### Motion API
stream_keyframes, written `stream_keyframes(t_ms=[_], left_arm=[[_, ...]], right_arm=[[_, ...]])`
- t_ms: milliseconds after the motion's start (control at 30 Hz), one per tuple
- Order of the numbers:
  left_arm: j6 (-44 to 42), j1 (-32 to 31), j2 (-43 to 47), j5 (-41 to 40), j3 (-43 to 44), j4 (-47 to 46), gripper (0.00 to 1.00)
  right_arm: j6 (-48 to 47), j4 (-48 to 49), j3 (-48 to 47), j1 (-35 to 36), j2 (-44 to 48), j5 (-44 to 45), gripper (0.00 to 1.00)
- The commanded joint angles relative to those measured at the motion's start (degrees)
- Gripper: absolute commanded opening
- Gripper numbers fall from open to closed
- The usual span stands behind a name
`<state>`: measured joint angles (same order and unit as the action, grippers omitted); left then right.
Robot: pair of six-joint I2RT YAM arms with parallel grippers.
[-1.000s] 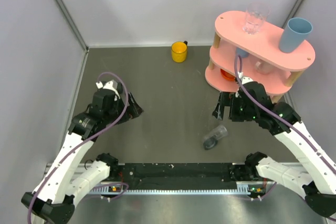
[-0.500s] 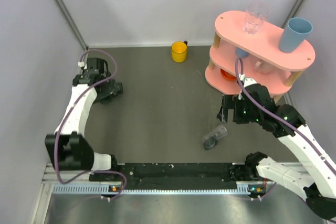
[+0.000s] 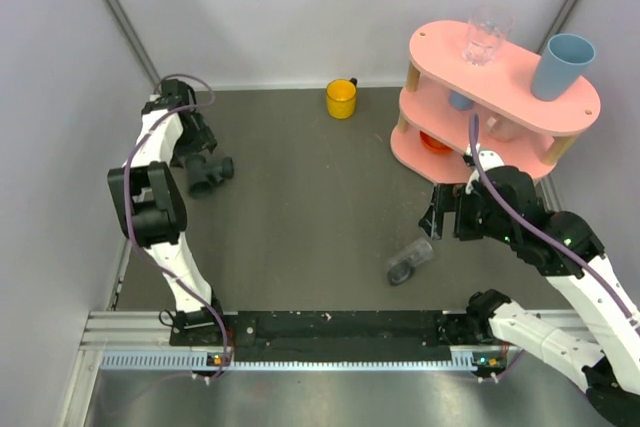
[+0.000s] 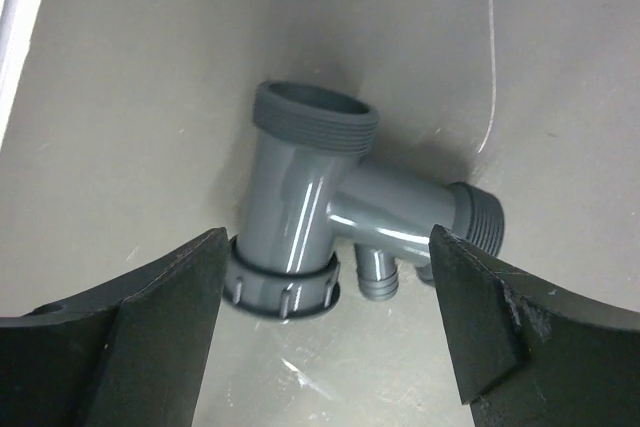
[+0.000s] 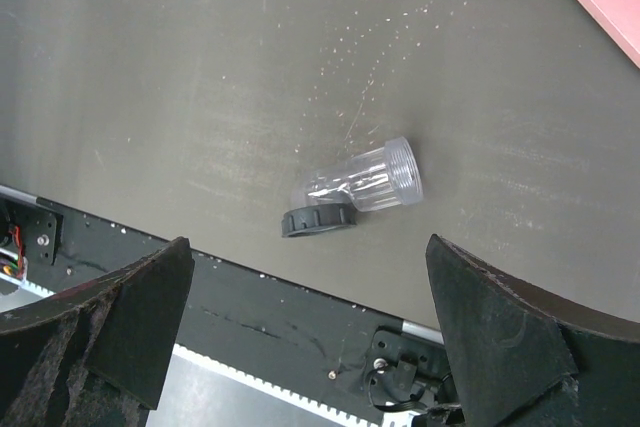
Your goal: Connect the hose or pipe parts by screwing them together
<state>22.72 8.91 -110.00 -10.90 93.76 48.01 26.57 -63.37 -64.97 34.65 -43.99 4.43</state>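
a: how does the left claw (image 4: 327, 237) stand?

b: its jaws are spread wide and it holds nothing. the dark grey t-fitting (image 4: 310, 197) lies on the table (image 4: 120, 97) straight below it, framed between the 2 fingers (image 4: 150, 327) in the wrist view. the collared end is close by 1 finger and a threaded end is near the other. i can't tell if either touches.

a: and from above?

b: the fitting (image 3: 208, 175) shows just past the claw's tip (image 3: 197, 150), on the side toward the middle of the table.

a: what about the right claw (image 5: 308, 247)?

b: it is wide open too, with nothing between the jaws. the short clear tube (image 5: 365, 179) lies on its side on the table beneath it, apart from both fingers. its dark collar (image 5: 318, 219) rests at 1 end and the threaded rim is at the other.

a: and where is that in the top view?

b: the tube (image 3: 412, 259) is below and just inward of the right claw (image 3: 445, 215), nearer the arm bases. the pink shelf (image 3: 440, 152) stands just beyond that claw.
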Motion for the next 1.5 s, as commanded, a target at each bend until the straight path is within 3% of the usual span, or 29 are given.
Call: stream_keyframes(t_ms=[0,333,700,867,1133,1467], left_arm=[[-1.63,-0.21,-3.82,4.29,5.47,2.79,0.83],[-1.27,-0.56,1.17,17.37,-5.68,-0.89,0.68],[0.83,-6.53,12.07,23.38,-20.19,-4.15,0.63],[0.84,-6.71,14.9,21.01,-15.12,-0.92,0.7],[-5.57,-5.05,13.41,7.39,-10.87,2.18,0.79],[-10.77,-3.11,0.94,11.61,-2.36,4.37,0.8]], right_arm=[[-0.2,0.01,-2.44,0.59,0.22,0.05,0.99],[-1.96,0.62,-3.06,0.59,-2.33,0.5,0.99],[-0.03,3.43,-2.71,0.59,-3.39,-3.02,0.98],[0.15,3.7,-2.36,0.59,-2.51,-3.72,0.98],[1.12,3.79,-2.18,0.59,-0.49,-3.81,0.98],[1.3,3.87,-0.95,0.59,1.89,-6.01,0.98]])
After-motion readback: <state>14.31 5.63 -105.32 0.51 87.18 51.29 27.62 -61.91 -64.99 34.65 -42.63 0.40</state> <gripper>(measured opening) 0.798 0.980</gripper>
